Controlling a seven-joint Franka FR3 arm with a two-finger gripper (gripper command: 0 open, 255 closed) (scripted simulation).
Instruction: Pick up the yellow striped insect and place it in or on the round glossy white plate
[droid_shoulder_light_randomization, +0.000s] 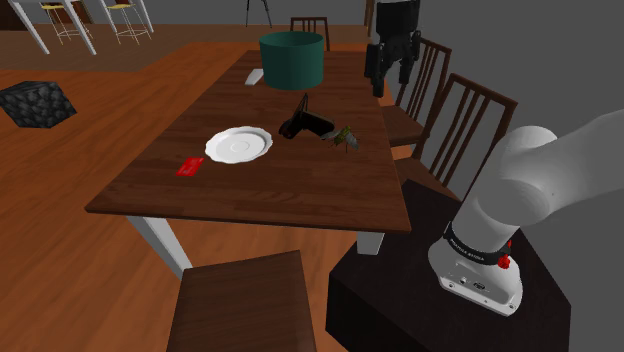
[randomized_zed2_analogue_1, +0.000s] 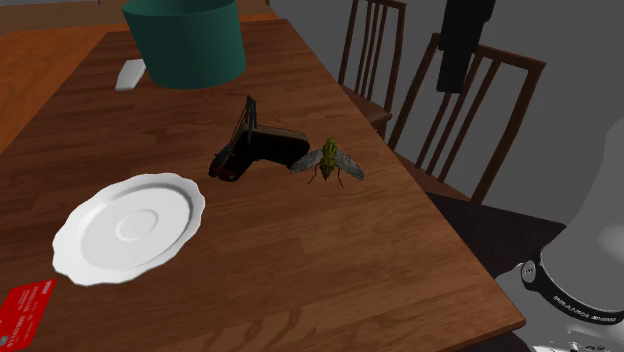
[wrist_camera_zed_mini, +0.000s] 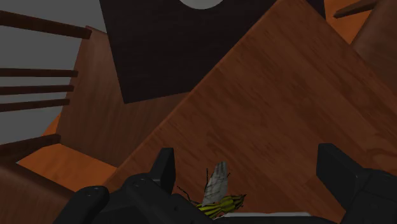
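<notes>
Past spread gripper (wrist_camera_zed_mini: 247, 159), yellow-striped insect (wrist_camera_zed_mini: 219, 193)

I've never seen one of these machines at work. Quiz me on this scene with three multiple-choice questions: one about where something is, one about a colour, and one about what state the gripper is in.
1. Where is the yellow striped insect?
A. In the green pot.
B. On the table, beside the black object.
C. On a chair seat.

2. What colour is the flat card near the white plate?
A. Blue.
B. Red.
C. Yellow.

3. How is the gripper?
A. Open, holding nothing.
B. Shut on the insect.
C. Shut on the card.

Answers:
1 B: the insect stands on the wood next to the black object.
2 B: the card is plainly red.
3 A: in the wrist view its fingers stand apart and touch nothing.
</notes>
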